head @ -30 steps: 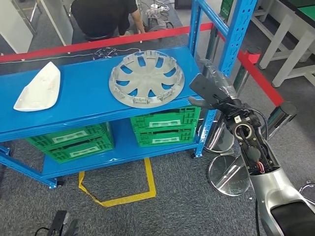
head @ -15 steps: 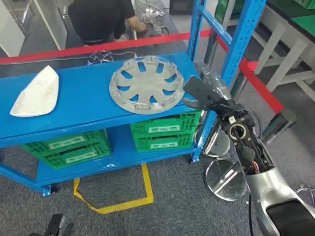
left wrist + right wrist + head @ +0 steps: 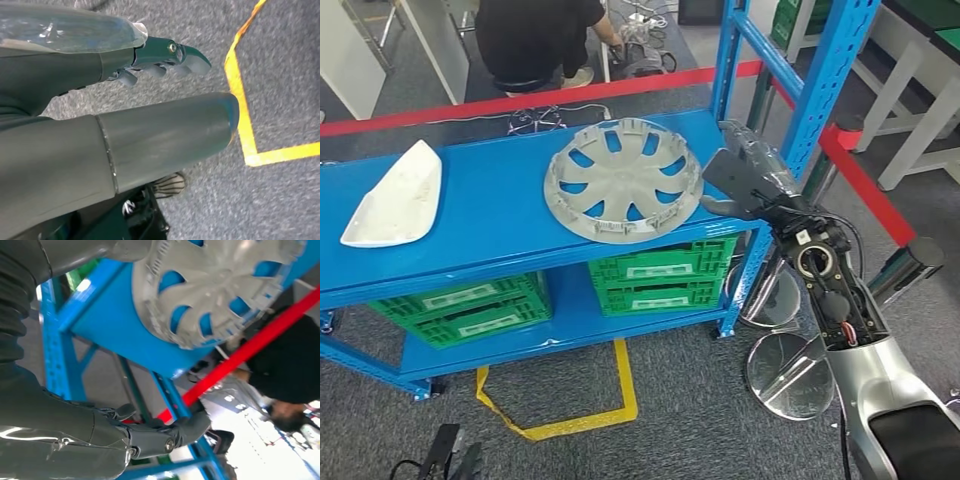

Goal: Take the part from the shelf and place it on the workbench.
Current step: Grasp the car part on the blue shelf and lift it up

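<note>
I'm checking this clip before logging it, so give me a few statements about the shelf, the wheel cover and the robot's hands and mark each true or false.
1. The wheel cover lies flat on the top board of the blue shelf. True.
2. The right hand already holds the wheel cover. False: it is beside the cover's rim, by the shelf's corner, with nothing in it.
3. Green crates sit on the lower shelf board. True.
4. A white part rests on top of the wheel cover. False: it lies apart, toward the other end of the same board.
5. The left hand grips a crate. False: it hangs over the grey carpet, holding nothing.
</note>
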